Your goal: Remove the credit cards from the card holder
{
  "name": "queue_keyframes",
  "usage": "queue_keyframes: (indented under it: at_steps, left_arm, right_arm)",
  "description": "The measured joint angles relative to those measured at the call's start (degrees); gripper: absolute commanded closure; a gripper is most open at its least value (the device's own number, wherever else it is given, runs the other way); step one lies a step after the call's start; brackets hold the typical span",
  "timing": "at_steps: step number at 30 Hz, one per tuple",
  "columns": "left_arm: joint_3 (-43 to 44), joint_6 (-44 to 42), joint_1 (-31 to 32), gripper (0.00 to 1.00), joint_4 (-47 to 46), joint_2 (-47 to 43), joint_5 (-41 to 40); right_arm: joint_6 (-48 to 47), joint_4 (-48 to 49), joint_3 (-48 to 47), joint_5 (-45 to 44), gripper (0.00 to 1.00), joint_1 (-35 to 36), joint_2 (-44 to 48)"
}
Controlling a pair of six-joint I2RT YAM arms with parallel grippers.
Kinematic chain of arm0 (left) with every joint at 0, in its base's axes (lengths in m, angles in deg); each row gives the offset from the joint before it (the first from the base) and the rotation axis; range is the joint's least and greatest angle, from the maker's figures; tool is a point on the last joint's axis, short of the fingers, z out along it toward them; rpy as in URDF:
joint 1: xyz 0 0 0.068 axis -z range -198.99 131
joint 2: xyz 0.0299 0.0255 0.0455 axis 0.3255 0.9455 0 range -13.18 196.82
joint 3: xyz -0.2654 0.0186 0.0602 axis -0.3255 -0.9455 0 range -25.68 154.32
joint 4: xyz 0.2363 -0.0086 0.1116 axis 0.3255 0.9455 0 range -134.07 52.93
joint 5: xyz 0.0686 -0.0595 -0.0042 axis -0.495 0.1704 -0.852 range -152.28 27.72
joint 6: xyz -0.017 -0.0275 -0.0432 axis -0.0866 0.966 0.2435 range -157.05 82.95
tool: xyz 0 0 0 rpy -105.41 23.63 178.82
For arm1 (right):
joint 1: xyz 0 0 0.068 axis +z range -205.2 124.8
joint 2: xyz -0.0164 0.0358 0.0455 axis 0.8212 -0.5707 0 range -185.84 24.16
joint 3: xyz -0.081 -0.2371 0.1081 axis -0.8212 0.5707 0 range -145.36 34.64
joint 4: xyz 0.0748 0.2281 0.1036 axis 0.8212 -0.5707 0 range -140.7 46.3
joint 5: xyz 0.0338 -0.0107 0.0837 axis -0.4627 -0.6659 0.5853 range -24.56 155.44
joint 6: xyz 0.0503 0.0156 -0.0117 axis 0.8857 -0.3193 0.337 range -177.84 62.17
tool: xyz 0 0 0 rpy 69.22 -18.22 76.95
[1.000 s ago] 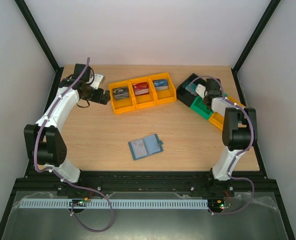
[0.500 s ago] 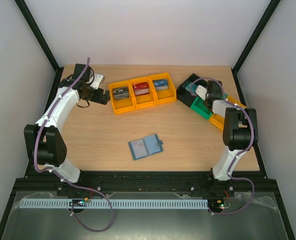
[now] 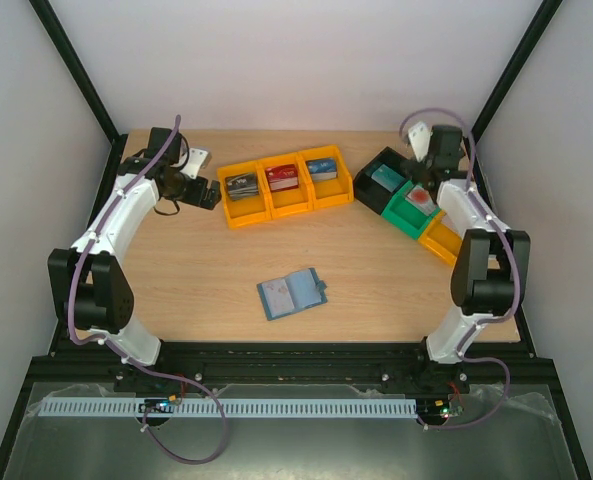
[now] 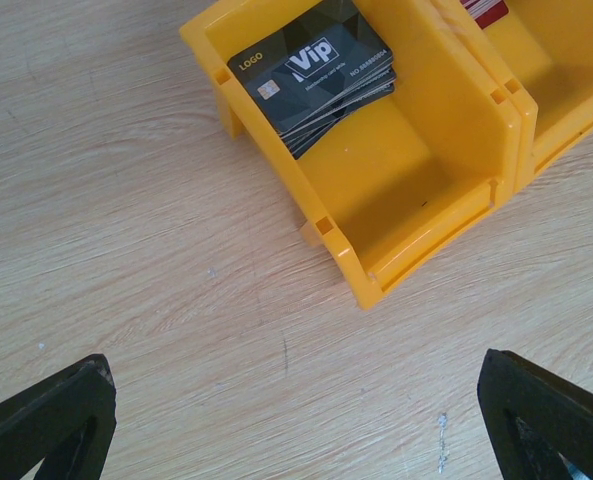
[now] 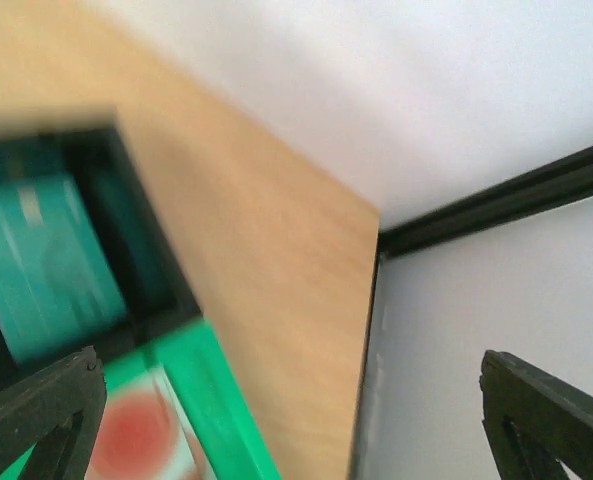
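The card holder (image 3: pixel 291 293), a small teal-blue booklet, lies open on the table in the top view, far from both grippers. A red-and-white credit card (image 3: pixel 416 200) (image 5: pixel 134 440) lies in the green bin (image 3: pixel 404 222). A teal card (image 5: pixel 46 262) lies in the black bin (image 3: pixel 375 196). My right gripper (image 3: pixel 424 172) (image 5: pixel 296 415) hangs open and empty above the far right corner, past those bins. My left gripper (image 3: pixel 208 193) (image 4: pixel 296 405) is open and empty over bare wood, beside the yellow bin (image 4: pixel 456 190) holding black cards (image 4: pixel 316 75).
Three joined yellow bins (image 3: pixel 308 204) at the back hold stacks of dark, red and blue cards. An orange-yellow bin (image 3: pixel 434 246) sits next to the green one. The table's right edge and a black frame post (image 5: pixel 496 205) are close to the right gripper.
The right gripper opened, left the red-and-white card in the green bin, and moved back and right toward the corner. The left arm and card holder have not moved.
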Motion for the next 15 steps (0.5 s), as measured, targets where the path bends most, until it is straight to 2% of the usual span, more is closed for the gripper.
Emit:
queue_keyframes:
  at_steps: [2,5,8,10,15]
  left_arm:
    - [0.0,0.0,0.0,0.01,0.0,0.0,0.5]
    - [-0.6,0.3,0.0,0.01,0.0,-0.2,2.6]
    - [-2.0,1.2,0.0,0.0,0.0,-0.9,5.3]
    - [-3.2,2.4,0.0,0.0,-0.2,-1.9,7.5]
    - [-9.5,7.5,0.0,0.01,-3.3,-7.4,14.1]
  right_arm:
    - [9.7,-2.7,-5.7,3.1,0.03,0.0,0.6]
    - [27.5,-4.0,-9.2,10.7,0.18,0.0,3.7]
    - [46.6,-3.2,-6.3,17.7,0.32,0.7,8.6]
    - [57.5,-3.1,-3.2,19.3,0.36,2.4,10.9]
    - [71.0,-6.9,4.1,16.2,0.39,14.3,12.9]
